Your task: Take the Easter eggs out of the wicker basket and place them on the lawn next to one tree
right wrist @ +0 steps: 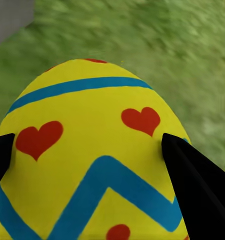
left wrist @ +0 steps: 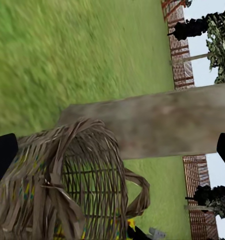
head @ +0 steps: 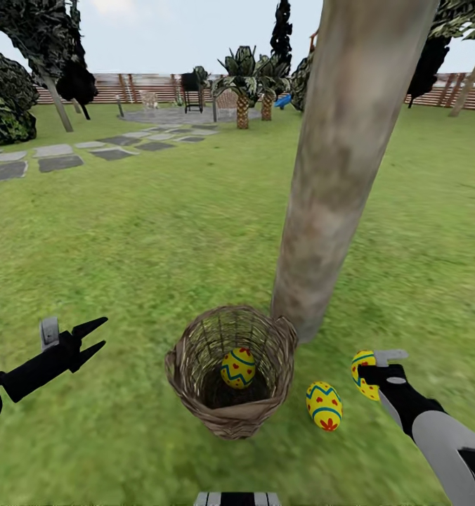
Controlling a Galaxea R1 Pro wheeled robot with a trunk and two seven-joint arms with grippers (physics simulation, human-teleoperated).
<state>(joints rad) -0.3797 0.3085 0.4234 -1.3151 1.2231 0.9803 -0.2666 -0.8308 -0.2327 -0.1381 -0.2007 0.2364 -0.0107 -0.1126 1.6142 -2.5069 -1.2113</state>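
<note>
Beside the tree (head: 350, 161), right fingers (right wrist: 192, 185) apparently clamp an egg (right wrist: 92, 160).

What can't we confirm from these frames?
- Wicker basket floor: in the head view the near wall and the egg inside cover it.
- Egg held in the right gripper: the head view shows it partly behind the fingers; the right wrist view crops it.
- Tree crown: cut off by the head view's top edge.
- Left gripper: open, holding nothing.

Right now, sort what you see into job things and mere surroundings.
Job: egg in the basket; egg on the grass; egg in the right gripper; basket; tree trunk; lawn.
Surroundings: stepping stones; fence; palms; left gripper, open.
</note>
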